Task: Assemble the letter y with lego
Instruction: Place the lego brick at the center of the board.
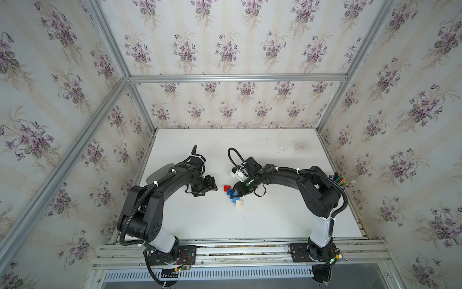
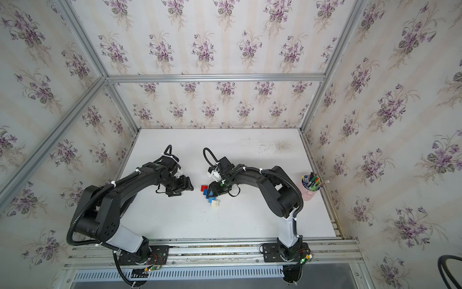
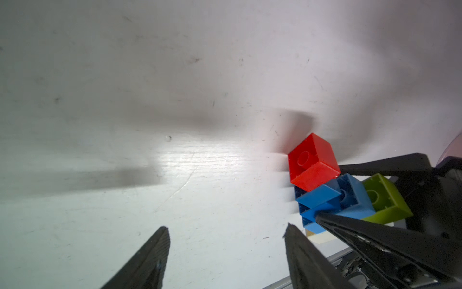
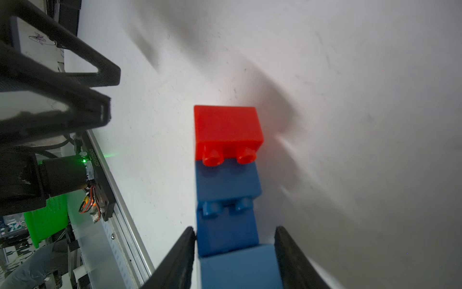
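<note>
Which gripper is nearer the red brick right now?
Right. The right gripper straddles the blue bricks joined to the red brick; the left gripper hovers apart from it, open.

A robot lab cell: aluminium framing (image 1: 237,78) holds floral wallpaper panels (image 1: 225,37) (oddly homely).

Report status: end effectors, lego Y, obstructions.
Left end effector open, empty. Right end effector straddling blue bricks, grip unclear. Multicoloured studded plastic brick Y lying on white table. Pink pen cup far aside.

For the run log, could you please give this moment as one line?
left gripper open, empty | right gripper astride blue bricks, grip unclear | letter y lying on table
</note>
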Controlling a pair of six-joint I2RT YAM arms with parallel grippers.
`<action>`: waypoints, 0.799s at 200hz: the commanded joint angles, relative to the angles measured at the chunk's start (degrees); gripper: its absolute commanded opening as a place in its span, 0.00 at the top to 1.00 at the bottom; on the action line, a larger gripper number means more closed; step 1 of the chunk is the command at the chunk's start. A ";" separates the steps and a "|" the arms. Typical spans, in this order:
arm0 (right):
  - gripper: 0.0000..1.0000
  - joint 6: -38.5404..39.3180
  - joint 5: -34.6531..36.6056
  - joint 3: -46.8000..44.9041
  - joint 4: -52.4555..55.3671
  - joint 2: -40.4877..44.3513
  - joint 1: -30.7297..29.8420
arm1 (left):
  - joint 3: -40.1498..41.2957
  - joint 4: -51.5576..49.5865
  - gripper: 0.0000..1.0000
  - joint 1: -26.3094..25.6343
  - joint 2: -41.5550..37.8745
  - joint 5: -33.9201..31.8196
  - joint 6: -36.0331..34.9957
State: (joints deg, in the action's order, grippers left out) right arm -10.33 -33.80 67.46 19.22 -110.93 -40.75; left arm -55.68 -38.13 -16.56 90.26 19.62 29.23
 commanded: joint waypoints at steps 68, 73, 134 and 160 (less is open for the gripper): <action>0.36 -0.13 4.28 1.03 1.52 2.86 1.66 | -1.00 -0.20 0.26 -0.66 0.75 0.95 -0.49; 0.36 -0.28 4.49 1.01 1.56 3.18 1.62 | -0.93 -0.23 0.26 -0.71 0.72 0.95 -0.47; 0.33 -1.85 8.80 0.59 2.18 7.16 1.82 | -0.31 -0.26 0.26 -1.19 -0.01 1.28 -0.48; 0.33 -3.34 10.02 -1.10 1.81 9.58 1.82 | 0.00 -0.24 0.26 -1.28 -0.17 1.55 -0.62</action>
State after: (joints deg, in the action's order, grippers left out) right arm -11.88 -25.80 67.48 20.75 -103.20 -38.94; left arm -55.94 -38.09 -17.72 90.37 20.29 29.10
